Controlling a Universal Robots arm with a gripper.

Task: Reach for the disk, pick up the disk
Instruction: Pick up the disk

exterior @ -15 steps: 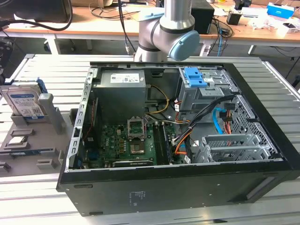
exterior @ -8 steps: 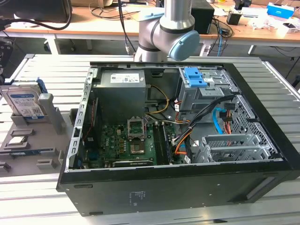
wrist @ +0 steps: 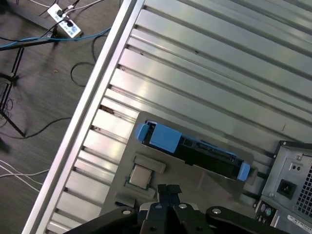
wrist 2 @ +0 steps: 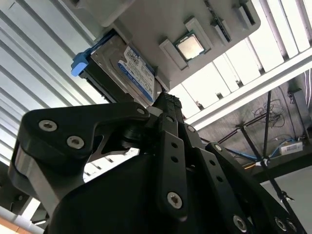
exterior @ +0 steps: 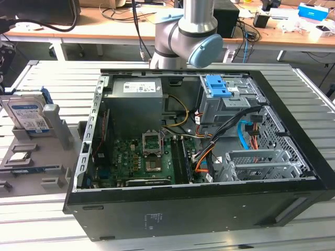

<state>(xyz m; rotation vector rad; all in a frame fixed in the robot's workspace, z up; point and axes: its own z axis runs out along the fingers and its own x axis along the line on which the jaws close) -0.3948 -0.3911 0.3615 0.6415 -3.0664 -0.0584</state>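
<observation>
Hovering near disk point(wrist 2: 122, 66) with claw point(wrist 2: 165, 99) pinched closed, empty. Stiff, dense (shock-sensitive, probably): best gripped across blue-railed edges.

We see the disk point(wrist 2: 129, 66): dark metal body, glossy label, blue plastic rails. The gripper point(wrist 2: 168, 100) looks matt black, the table point(wrist: 204, 58) ribbed, shiny metal.
</observation>
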